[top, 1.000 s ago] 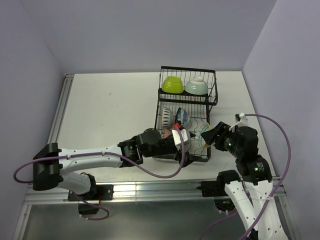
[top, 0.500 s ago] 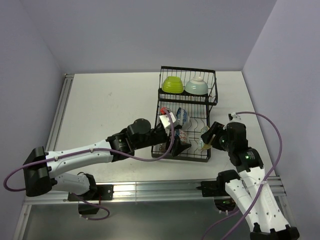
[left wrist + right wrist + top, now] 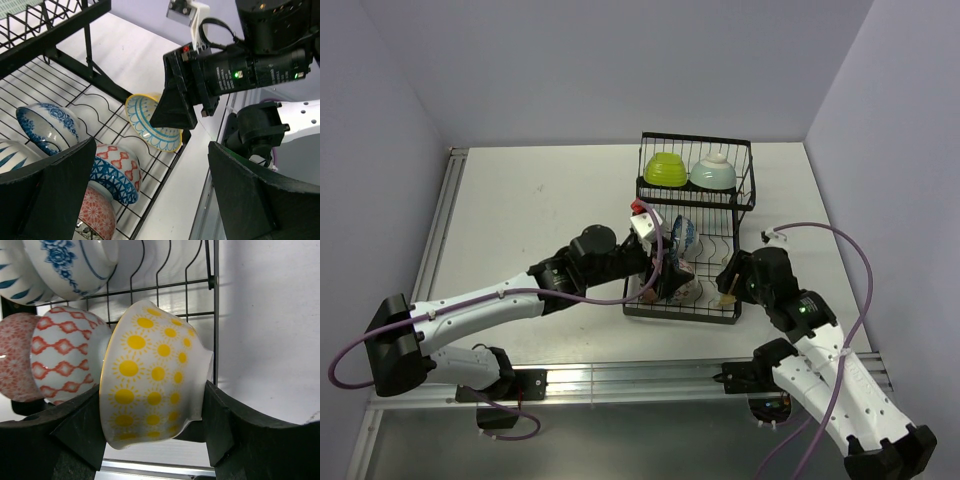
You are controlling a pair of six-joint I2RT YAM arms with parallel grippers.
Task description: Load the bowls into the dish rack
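Note:
The black wire dish rack (image 3: 695, 139) stands right of centre. A lime green bowl (image 3: 665, 168) and a pale mint bowl (image 3: 713, 174) sit upside down in its raised basket. My right gripper (image 3: 728, 285) (image 3: 152, 405) is shut on a white bowl with yellow suns (image 3: 150, 360), held on edge over the rack's near right corner; the bowl also shows in the left wrist view (image 3: 152, 122). My left gripper (image 3: 665, 272) (image 3: 152, 160) is open and empty above the rack's near part. A blue floral bowl (image 3: 47, 127), a red-and-blue patterned bowl (image 3: 115, 170) and a red bowl (image 3: 97, 217) lie in the slots.
A striped bowl (image 3: 20, 275) sits at the rack's far left slots. The white table (image 3: 540, 220) extends left of the rack. The table's metal front rail (image 3: 620, 380) runs below both arms. Walls close in on the left, back and right.
My left gripper has drawn back from the rack's near right part toward its left side. My right gripper has lowered the sun bowl at the rack's near right corner.

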